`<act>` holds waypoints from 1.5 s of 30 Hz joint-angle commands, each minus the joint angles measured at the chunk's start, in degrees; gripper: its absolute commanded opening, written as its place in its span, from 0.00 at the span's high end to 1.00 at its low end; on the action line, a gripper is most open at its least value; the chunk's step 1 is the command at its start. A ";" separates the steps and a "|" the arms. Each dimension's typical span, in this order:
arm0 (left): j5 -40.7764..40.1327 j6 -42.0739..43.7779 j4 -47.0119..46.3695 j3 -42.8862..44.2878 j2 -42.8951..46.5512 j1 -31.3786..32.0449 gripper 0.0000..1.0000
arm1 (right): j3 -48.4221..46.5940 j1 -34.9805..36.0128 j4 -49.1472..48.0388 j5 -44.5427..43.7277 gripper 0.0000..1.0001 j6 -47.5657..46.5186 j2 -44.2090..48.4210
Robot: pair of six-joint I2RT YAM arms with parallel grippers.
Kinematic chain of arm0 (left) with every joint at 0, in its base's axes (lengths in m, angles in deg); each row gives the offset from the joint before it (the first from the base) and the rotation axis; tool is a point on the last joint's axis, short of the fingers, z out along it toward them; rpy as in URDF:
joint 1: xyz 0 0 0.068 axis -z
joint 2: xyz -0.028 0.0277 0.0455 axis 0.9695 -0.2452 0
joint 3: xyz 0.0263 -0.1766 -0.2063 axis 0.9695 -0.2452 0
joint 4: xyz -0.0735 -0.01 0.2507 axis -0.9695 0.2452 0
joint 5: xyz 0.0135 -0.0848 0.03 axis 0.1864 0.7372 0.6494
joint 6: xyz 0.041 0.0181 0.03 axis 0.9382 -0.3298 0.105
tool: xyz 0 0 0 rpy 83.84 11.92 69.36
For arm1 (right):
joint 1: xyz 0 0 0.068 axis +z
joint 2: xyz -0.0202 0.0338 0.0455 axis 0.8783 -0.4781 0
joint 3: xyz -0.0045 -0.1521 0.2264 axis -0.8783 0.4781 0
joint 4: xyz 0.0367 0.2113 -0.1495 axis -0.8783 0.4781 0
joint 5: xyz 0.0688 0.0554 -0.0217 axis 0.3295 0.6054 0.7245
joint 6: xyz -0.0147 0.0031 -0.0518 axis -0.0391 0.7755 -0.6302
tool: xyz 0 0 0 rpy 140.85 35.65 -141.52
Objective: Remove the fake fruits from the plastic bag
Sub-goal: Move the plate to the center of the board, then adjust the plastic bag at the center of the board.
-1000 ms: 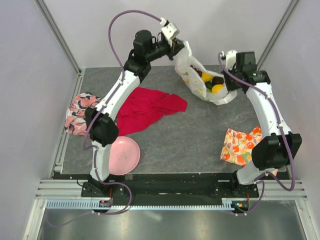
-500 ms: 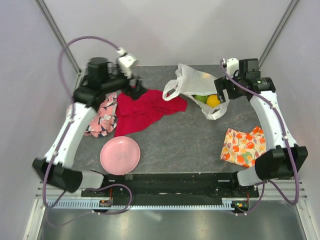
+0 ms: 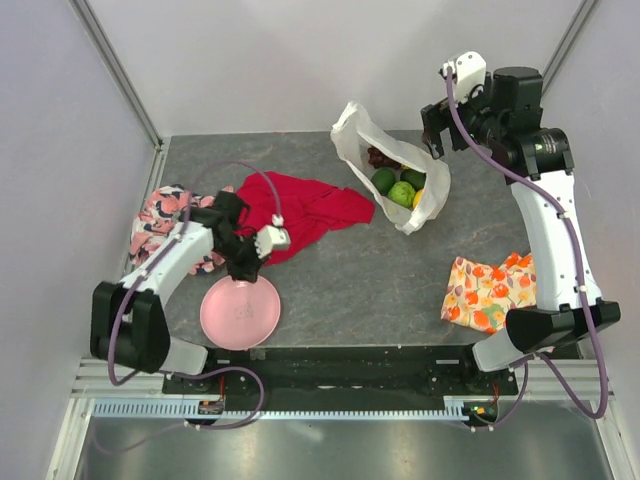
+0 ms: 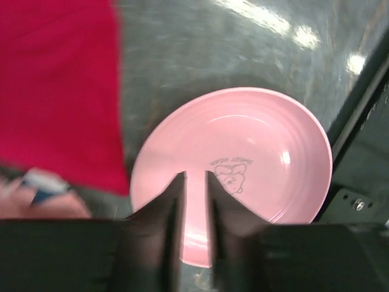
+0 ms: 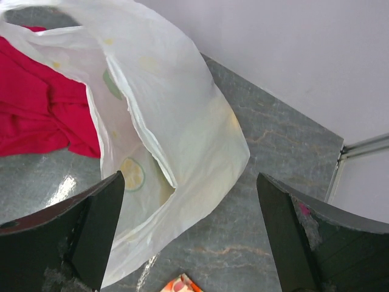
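Tabletop [image 3: 400,270]: dark grey, veined like marble. Plain pale walls [image 3: 250,70] close it in at the back and both sides. Slanted aluminium posts [image 3: 114,68] stand at the back corners. Aluminium rail [image 3: 340,385] runs along the near edge, with brushed metal sheet [image 3: 350,445] below it. White glare patches [image 4: 267,18] lie on the tabletop.

Crinkly translucent plastic bag [image 5: 182,115], glossy pink plate [image 4: 273,140]
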 commanded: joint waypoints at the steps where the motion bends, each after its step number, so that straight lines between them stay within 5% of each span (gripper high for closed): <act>1: -8.29 6.61 -4.46 -2.60 -6.60 6.78 0.87 | -5.67 0.59 -1.95 -2.11 0.02 0.79 -2.66; 4: -13.05 10.56 -7.19 -3.56 -11.28 9.16 0.98 | -5.33 0.67 -2.03 -3.00 0.02 1.59 -1.62; 14: -9.64 10.14 -10.71 -0.85 -17.78 24.97 0.98 | 2.85 0.67 -3.26 -5.72 0.02 3.78 3.22; 26: 0.04 -2.16 -11.33 33.66 -37.19 40.89 0.98 | 6.26 0.67 -3.18 -9.76 0.02 1.15 3.83; 36: 10.32 -14.36 -11.33 45.11 -36.54 45.82 0.98 | 10.32 0.41 -3.26 -11.88 0.02 0.09 4.90; 39: 12.35 -20.42 -11.59 52.14 -30.20 42.14 0.85 | 8.74 0.41 -3.35 -11.70 0.02 0.44 3.49; 40: 12.00 -22.45 -12.20 54.25 -26.44 39.43 0.64 | 8.39 0.41 -3.26 -10.83 0.02 0.62 3.14; 43: 6.67 -31.85 -15.87 60.76 -21.41 31.71 0.28 | 8.03 1.11 -1.08 -2.93 0.02 0.53 2.43; 45: 1.57 -36.42 -19.13 62.79 -20.25 27.47 0.17 | 8.29 2.34 2.70 0.15 0.02 1.41 1.12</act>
